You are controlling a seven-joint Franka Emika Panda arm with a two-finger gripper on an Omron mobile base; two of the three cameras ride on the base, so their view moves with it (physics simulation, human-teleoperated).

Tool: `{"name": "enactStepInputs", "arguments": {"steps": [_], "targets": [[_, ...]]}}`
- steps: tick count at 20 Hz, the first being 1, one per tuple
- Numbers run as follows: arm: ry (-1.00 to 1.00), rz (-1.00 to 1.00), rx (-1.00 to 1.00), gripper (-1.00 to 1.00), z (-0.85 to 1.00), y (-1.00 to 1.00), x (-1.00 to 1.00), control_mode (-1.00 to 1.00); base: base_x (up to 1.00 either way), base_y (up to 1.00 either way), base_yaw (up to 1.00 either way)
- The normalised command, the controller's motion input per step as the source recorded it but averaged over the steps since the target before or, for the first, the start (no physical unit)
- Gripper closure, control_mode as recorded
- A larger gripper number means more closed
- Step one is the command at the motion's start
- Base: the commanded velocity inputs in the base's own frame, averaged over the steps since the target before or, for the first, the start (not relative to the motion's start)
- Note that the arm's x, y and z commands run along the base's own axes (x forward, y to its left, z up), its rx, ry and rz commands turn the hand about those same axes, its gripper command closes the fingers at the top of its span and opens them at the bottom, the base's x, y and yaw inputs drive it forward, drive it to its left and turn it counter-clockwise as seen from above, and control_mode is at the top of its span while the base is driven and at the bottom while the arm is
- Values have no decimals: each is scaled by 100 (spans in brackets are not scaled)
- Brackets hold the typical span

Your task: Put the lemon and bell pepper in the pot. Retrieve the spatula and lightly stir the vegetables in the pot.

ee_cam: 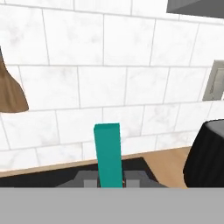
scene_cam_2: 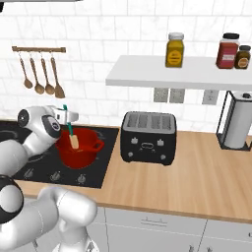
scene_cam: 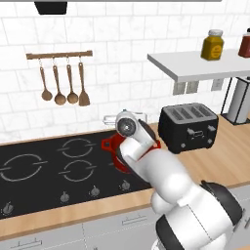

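- The robot's white arm fills the near part of both base views, and in the left base view it hides most of the pot [scene_cam: 113, 146], of which a red arc of rim and wall shows.
- In the hand view a teal handle [ee_cam: 108, 154] rises straight up from between the tool [ee_cam: 110, 180]; the fingers are mostly cut off by the bottom of that view, and they are clamped together on this handle.
- In the right base view the tool [scene_cam_2: 67, 118] sits just above the pot [scene_cam_2: 78, 146], and the teal handle runs down from it to a pale flat blade [scene_cam_2: 74, 141] inside the pot's mouth.
- This held utensil is teal with a light blade, not brown wood; the wooden spatula [scene_cam: 83, 84] with the flared blade hangs on the wall rail [scene_cam: 59, 54], rightmost beside three round spoons [scene_cam: 59, 84].
- The pot is bright red with a small side handle, standing on the black cooktop [scene_cam: 44, 171], at its right end, near the black toaster [scene_cam_2: 148, 137].
- The pot's contents are hard to make out; I cannot tell whether the lemon or pepper lies inside.
- The cooktop is set in the wooden counter [scene_cam_2: 197, 172].
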Motion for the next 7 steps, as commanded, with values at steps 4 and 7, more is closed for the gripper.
{"name": "enactStepInputs", "arguments": {"steps": [4,7], "targets": [[-13,0,3,100,2,2,-1,-100,0,0,0],[-2,-1,5,100,10,0,-22,-100,0,0,0]]}}
